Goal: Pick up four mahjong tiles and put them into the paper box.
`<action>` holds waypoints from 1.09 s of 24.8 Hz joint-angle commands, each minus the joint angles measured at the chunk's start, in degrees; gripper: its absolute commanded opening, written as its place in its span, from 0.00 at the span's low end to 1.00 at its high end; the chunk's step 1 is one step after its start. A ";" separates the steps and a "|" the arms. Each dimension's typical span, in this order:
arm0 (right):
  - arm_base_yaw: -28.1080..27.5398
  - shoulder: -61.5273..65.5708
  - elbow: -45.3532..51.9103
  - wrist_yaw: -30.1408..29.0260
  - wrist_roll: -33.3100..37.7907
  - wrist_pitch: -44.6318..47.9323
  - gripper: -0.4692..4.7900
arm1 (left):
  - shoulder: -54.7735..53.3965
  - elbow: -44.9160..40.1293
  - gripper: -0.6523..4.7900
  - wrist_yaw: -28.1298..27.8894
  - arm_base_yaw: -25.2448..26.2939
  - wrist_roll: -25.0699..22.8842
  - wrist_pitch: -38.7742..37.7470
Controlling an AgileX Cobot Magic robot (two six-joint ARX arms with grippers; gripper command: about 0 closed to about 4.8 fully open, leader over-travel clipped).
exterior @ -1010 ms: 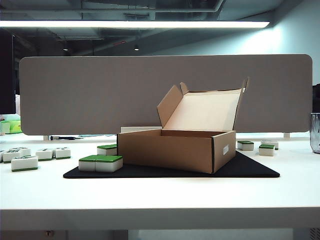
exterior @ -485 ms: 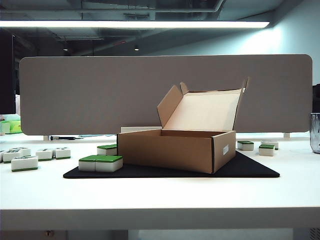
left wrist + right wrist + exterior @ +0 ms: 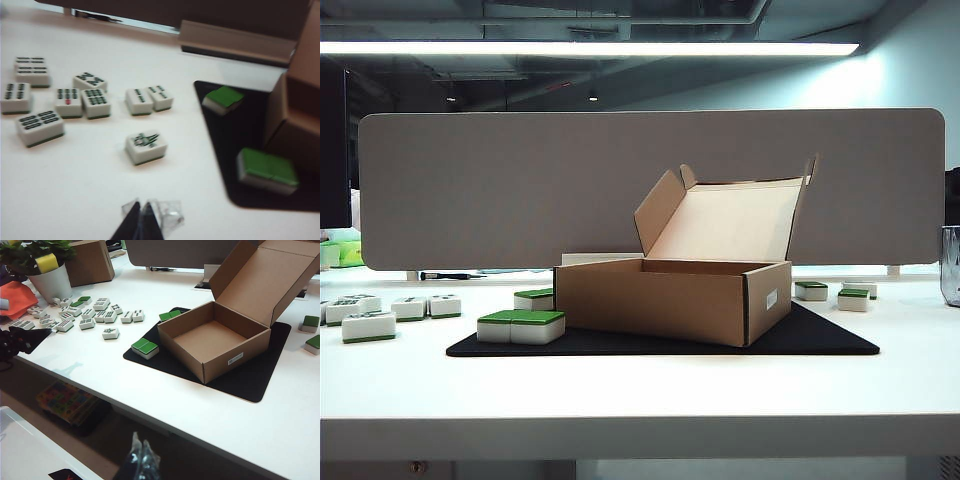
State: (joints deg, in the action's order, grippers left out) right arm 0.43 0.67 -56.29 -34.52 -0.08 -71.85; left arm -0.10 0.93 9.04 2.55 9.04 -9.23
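Nothing on the table [image 3: 640, 400] moved; left end effector [image 3: 141, 212] and right end effector [image 3: 141, 452] pinched together.

A long fluorescent ceiling strip [image 3: 590, 48] glows overexposed across the top of the exterior view; below it the white worktop [image 3: 640, 390] is bright and evenly lit; the brown corrugated cardboard box [image 3: 670, 298] throws only a soft shadow onto the black mat [image 3: 820, 338]; the left wrist view is washed-out and smeared with blur, its green-backed white tiles [image 3: 267, 171] soft-edged; the right wrist view is sharper, dim beneath the worktop edge.
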 commanded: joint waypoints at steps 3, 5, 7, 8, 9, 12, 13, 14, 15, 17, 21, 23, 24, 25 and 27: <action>0.09 -0.68 -0.26 -0.15 0.02 0.70 0.09 | -0.02 4.90 0.11 4.15 -0.04 3.65 1.11; 0.09 -0.68 -0.22 -0.15 0.02 0.70 0.09 | -0.04 7.93 0.11 4.52 -0.04 3.63 1.05; 0.09 -0.68 -0.15 -0.15 0.02 0.70 0.09 | -0.37 10.29 0.11 4.50 -0.04 3.61 1.03; 0.09 -0.68 -0.15 -0.15 0.02 0.70 0.09 | -0.85 11.58 0.11 4.52 -0.04 3.61 0.98; 0.09 -0.68 -0.11 -0.15 0.02 0.70 0.09 | -2.32 13.79 0.11 4.55 -0.04 3.61 0.96; 0.09 -0.68 -0.11 -0.15 0.02 0.70 0.09 | -8.61 19.58 0.11 5.42 -0.04 3.61 0.92; 0.09 -0.68 -0.09 -0.15 0.02 0.70 0.09 | -10.47 21.07 0.11 5.64 -0.04 3.61 0.87; 0.09 -0.68 -0.09 -0.15 0.02 0.70 0.09 | -12.52 22.58 0.11 6.08 -0.04 3.54 0.85; 0.09 -0.68 -0.09 -0.15 0.02 0.72 0.09 | -15.19 24.57 0.11 6.69 -0.04 3.41 0.70; 0.09 -0.68 -0.09 -0.15 0.02 0.72 0.09 | -20.33 28.24 0.11 6.71 -0.04 3.41 0.28; 0.09 -0.68 -0.02 -0.13 0.02 0.70 0.09 | -35.17 38.10 0.11 6.99 -0.07 3.41 -1.51; 0.09 -0.68 -0.02 -0.13 0.02 0.70 0.09 | -40.28 41.51 0.11 8.55 -0.07 3.41 -3.10; 0.09 -0.68 -0.02 -0.13 0.02 0.70 0.09 | -42.42 42.91 0.11 9.55 -0.09 3.41 -3.78; 0.09 -0.68 0.00 -0.13 0.02 0.70 0.09 | -44.68 44.19 0.11 10.62 -0.11 3.41 -4.31; 0.09 -0.68 0.28 -0.13 0.02 0.68 0.09 | -51.06 48.41 0.11 12.52 -0.44 3.41 -7.15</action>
State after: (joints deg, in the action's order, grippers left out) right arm 0.43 0.67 -56.14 -34.52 -0.08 -71.83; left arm -49.52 47.79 20.14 2.52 12.51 -14.33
